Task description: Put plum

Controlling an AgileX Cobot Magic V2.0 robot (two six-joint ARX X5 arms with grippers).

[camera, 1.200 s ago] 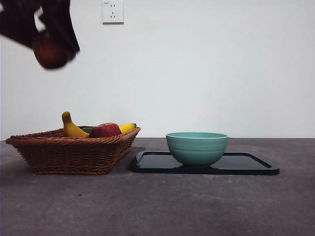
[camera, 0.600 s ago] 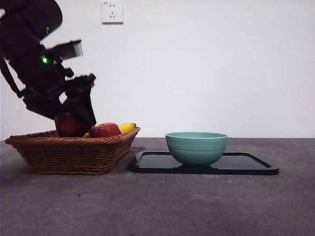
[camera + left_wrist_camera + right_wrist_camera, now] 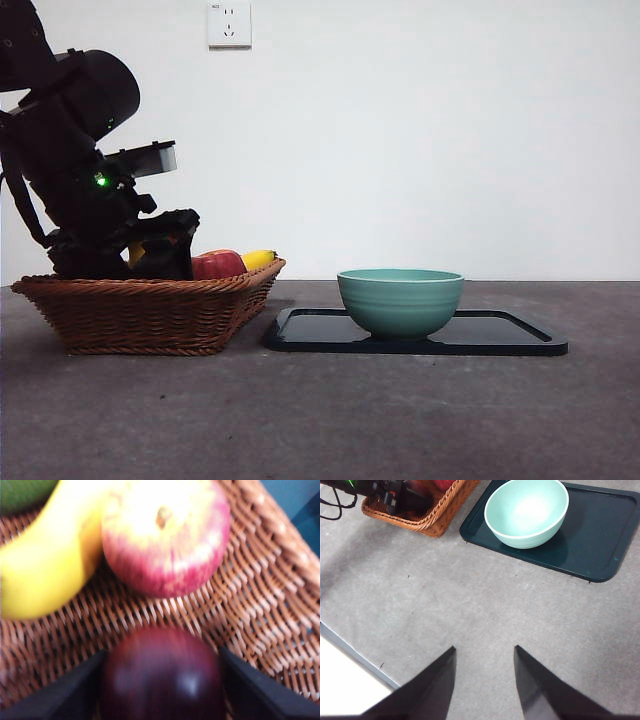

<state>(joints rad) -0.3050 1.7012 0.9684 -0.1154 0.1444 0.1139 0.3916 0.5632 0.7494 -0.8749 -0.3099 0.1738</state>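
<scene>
The plum (image 3: 162, 675), dark maroon and glossy, rests low in the wicker basket (image 3: 260, 595) with my left gripper (image 3: 161, 652) opening around it, one jaw on each side. It lies just beside the red apple (image 3: 165, 535) and near the banana (image 3: 50, 565). From the front, the left gripper (image 3: 160, 255) dips into the basket (image 3: 140, 315) at the left, and the plum is hidden behind the rim and the jaws. My right gripper (image 3: 485, 650) hangs open over bare table, far from the basket.
A teal bowl (image 3: 400, 300) stands on a dark tray (image 3: 500, 335) right of the basket. The apple (image 3: 215, 265) and banana tip (image 3: 258, 258) show above the rim. Something green (image 3: 20, 490) lies beyond the banana. The table's edge (image 3: 355, 655) runs near the right gripper.
The left arm came down from high on the left with the plum, reaching the basket's rim half a second ago and now sinking into the basket.
</scene>
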